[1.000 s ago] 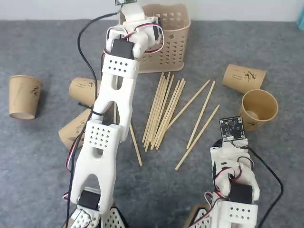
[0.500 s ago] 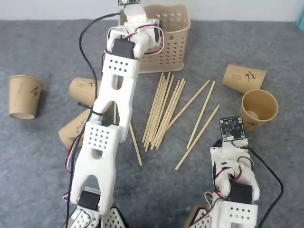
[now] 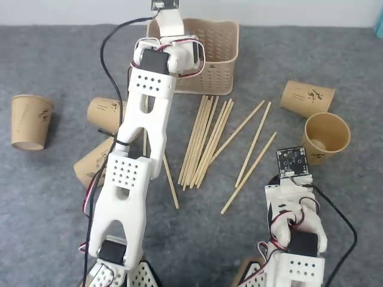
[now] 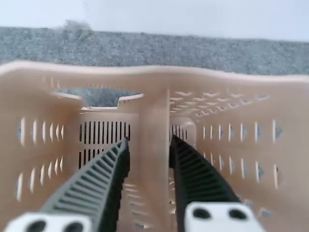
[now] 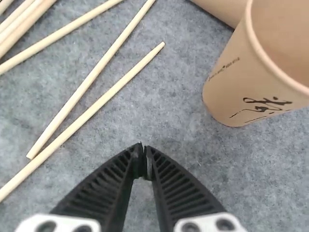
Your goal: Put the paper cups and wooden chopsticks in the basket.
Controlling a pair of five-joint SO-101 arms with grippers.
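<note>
The beige slotted basket (image 3: 218, 54) stands at the table's far edge. My left gripper (image 4: 148, 142) reaches into it from the near-left side, part open around a wall of the basket (image 4: 153, 116), one jaw on each side. Several wooden chopsticks (image 3: 206, 140) lie fanned out in front of the basket. Paper cups lie on their sides at the left (image 3: 105, 113) (image 3: 93, 161) and at the right (image 3: 306, 97). One cup (image 3: 28, 121) is at the far left and one stands upright (image 3: 326, 137) at the right. My right gripper (image 5: 144, 147) is shut and empty, low over the mat beside that upright cup (image 5: 260, 63) and two chopsticks (image 5: 96, 72).
Grey felt (image 3: 54, 197) covers the table. The left arm (image 3: 143, 131) stretches over the two left-hand cups. The right arm (image 3: 293, 221) sits folded at the near right. Bare mat lies at the near left and near centre.
The basket has shifted a little toward the arms and sits squarer, with the left gripper on its wall. The right arm, cups and chopsticks have not moved.
</note>
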